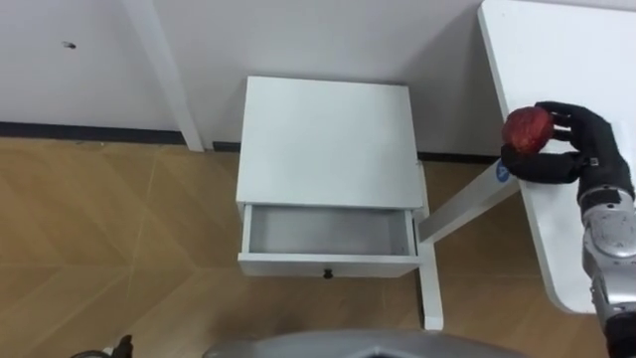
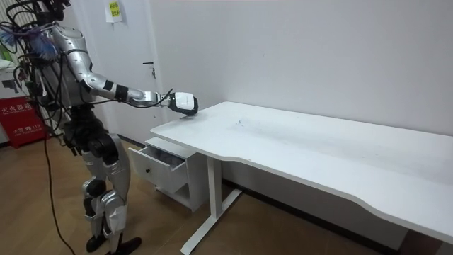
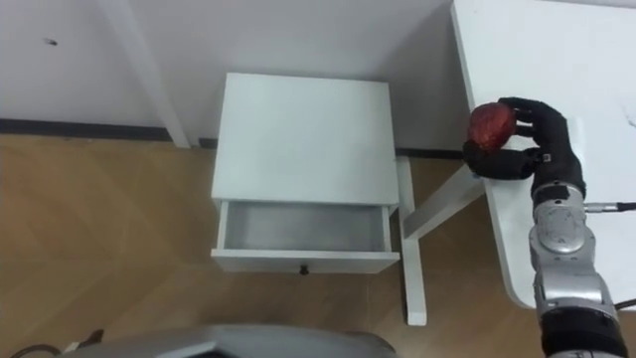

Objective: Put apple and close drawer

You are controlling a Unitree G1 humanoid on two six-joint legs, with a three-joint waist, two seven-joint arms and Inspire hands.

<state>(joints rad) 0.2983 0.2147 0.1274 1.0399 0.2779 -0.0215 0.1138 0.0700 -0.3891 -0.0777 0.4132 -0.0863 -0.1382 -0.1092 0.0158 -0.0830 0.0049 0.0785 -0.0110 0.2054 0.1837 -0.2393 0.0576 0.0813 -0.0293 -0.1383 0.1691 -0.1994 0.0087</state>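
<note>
Presently: right hand [image 1: 574, 149] curled round red apple [image 1: 528, 129] above white table [image 1: 576, 50] (left edge); cabinet drawer [image 1: 328, 232] open, wood floor [image 1: 99, 239].

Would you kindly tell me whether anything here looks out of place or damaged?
Nothing stands out. The drawer sits open, straight and empty in the cabinet, and the right hand holds the apple at the table edge.

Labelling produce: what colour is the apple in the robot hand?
The round apple is dark red, in the black right robot hand; clearest in the left eye view.
</note>
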